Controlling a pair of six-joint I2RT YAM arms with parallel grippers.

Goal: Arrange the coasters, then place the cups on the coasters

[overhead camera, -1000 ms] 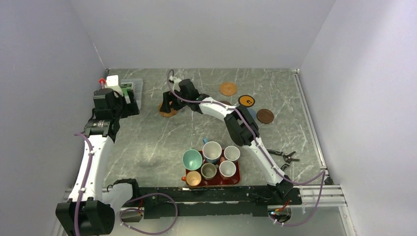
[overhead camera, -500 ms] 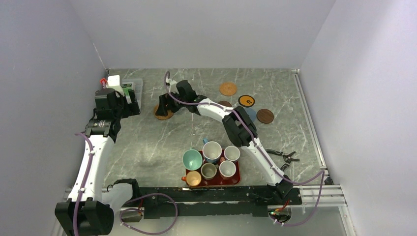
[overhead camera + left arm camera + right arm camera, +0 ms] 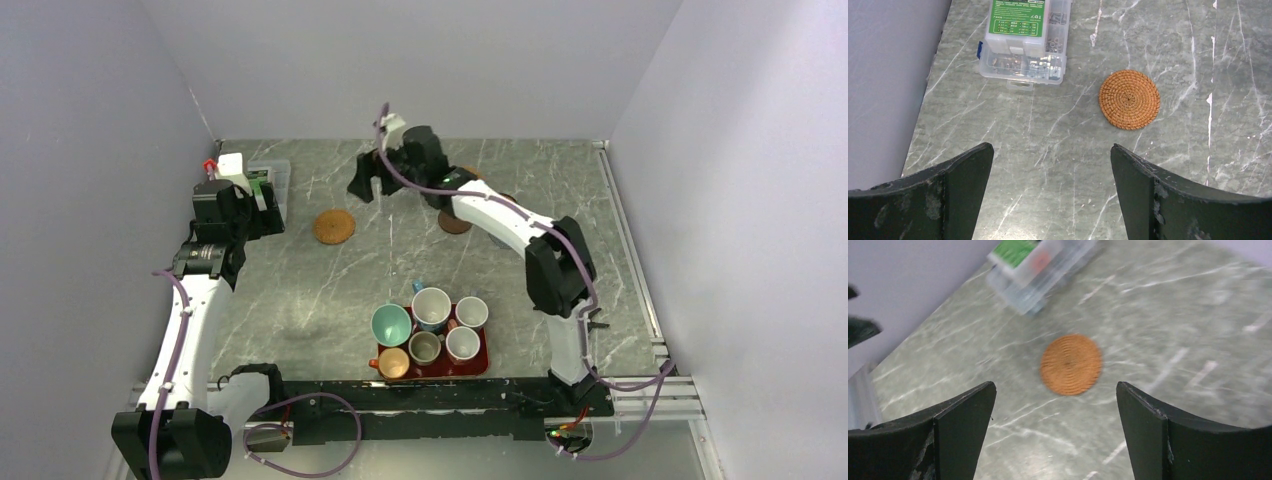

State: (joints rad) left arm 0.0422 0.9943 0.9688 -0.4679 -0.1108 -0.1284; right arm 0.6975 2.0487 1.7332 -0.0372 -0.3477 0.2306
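Your grey marbled worktop [image 3: 300, 300] carries everything, and the red tray [image 3: 483, 366] at its near edge serves as your reference.

Your right arm [image 3: 500, 215] reaches far beyond the tray. Its right claw [image 3: 1055, 387] hangs in the air beyond the tray and a little to its left, with the jaws spread wide and nothing between them. Your left arm [image 3: 190, 310] stands well to the left of the tray. Its left claw [image 3: 1050, 150] is also spread wide and empty, above bare worktop.

A clear parts box [image 3: 1023, 42] with a green label lies farthest from the tray, beyond it and to the left, by the wall.

All six cups sit on the tray, packed close:
- The large white cup [image 3: 431, 305] with the blue handle, the teal cup [image 3: 391, 323] and a small white cup [image 3: 471, 311] are along the far side.
- The orange cup [image 3: 393, 362], the grey-olive cup [image 3: 425, 346] and another white cup [image 3: 462, 342] are along the near side.

One woven orange coaster [image 3: 334, 226] lies flat and alone beyond the tray and to its left, nearer than the box. A brown coaster [image 3: 455, 225] shows partly from under the right arm, straight beyond the tray.
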